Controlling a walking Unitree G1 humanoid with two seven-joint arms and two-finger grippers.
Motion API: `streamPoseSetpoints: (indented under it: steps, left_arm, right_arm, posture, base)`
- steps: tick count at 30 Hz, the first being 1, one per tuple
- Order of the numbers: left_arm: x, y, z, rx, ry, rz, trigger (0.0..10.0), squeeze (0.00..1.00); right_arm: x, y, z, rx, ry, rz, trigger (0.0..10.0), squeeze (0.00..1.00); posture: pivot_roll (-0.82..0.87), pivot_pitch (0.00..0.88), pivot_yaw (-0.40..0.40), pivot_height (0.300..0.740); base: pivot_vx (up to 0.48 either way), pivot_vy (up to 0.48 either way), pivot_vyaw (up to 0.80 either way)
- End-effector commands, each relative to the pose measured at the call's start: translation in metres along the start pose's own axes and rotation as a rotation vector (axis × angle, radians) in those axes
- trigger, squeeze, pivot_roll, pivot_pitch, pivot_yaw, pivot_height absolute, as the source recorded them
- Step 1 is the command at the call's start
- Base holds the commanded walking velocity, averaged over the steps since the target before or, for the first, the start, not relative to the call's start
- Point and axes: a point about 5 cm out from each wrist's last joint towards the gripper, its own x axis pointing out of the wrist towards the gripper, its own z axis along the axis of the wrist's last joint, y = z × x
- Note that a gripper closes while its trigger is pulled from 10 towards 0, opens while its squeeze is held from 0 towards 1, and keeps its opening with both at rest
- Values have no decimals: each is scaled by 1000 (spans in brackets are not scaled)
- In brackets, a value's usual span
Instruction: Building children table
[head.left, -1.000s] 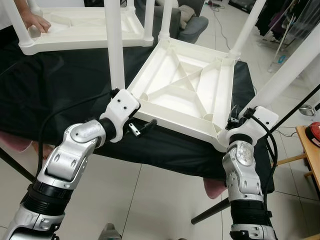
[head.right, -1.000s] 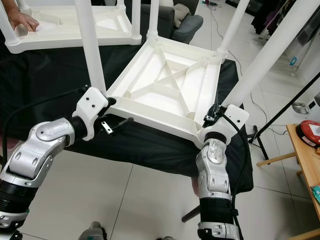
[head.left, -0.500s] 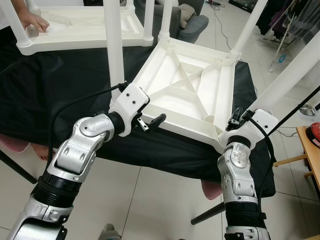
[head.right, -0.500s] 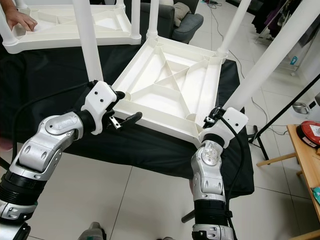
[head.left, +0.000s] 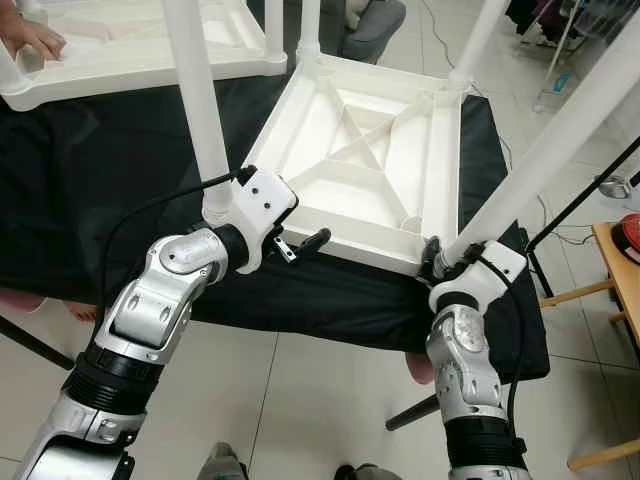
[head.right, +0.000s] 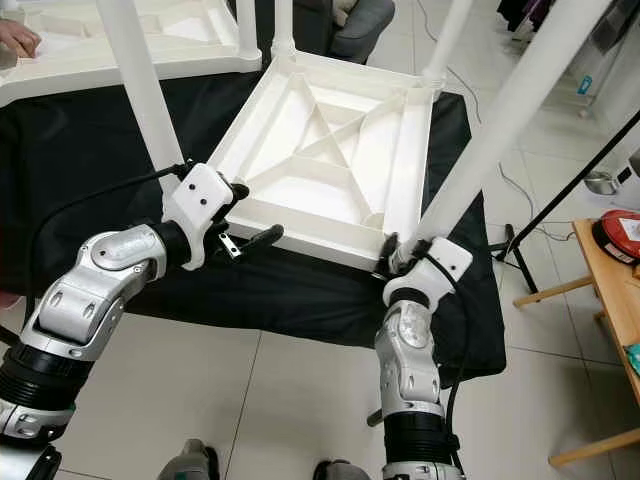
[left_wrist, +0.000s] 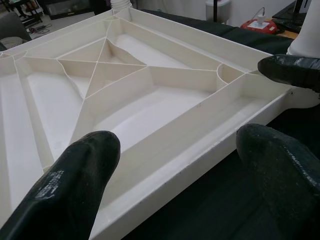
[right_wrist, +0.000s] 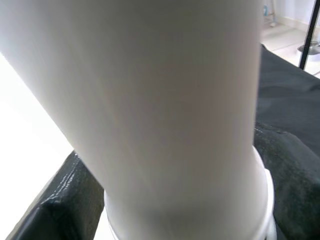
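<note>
A black-draped surface (head.left: 100, 200) carries a white children's table (head.left: 370, 150), upside down at the near right corner, all four legs standing up. A second upturned table (head.left: 120, 45) lies along the far edge, a person's hand (head.left: 30, 35) resting on it. The right gripper (head.left: 440, 258) has its fingers clamped round the base of the near right leg (head.left: 540, 150); the left gripper (head.left: 300, 245) hovers with fingers apart beside the near edge. I'd twist that leg squarely, steadying the frame, since it sits close to the drop with little room.
</note>
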Motion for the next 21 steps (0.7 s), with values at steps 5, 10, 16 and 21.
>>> streamPoseSetpoints:
  steps: [5, 10, 16, 21]
  left_arm:
    - [5, -4, 1, 7, -6, -21, 10000, 0]
    - [8, -5, 2, 7, -12, -25, 10000, 0]
    - [12, -6, 3, 7, -19, -32, 10000, 0]
    - [12, -7, 3, 7, -21, -37, 10000, 0]
  right_arm:
    - [-5, 16, 16, -27, -75, 160, 10000, 0]
    - [-6, 17, 22, -46, -103, 183, 10000, 0]
    - [-5, 11, 25, -72, -121, 166, 10000, 0]
    - [-6, 9, 26, -85, -127, 171, 10000, 0]
  posture:
    - [178, 129, -25, 740]
    - [178, 129, -25, 740]
    - [164, 128, -24, 740]
    - [163, 127, -23, 740]
  base:
    - [0, 0, 0]
    - [0, 0, 0]
    - [0, 0, 0]
    - [0, 0, 0]
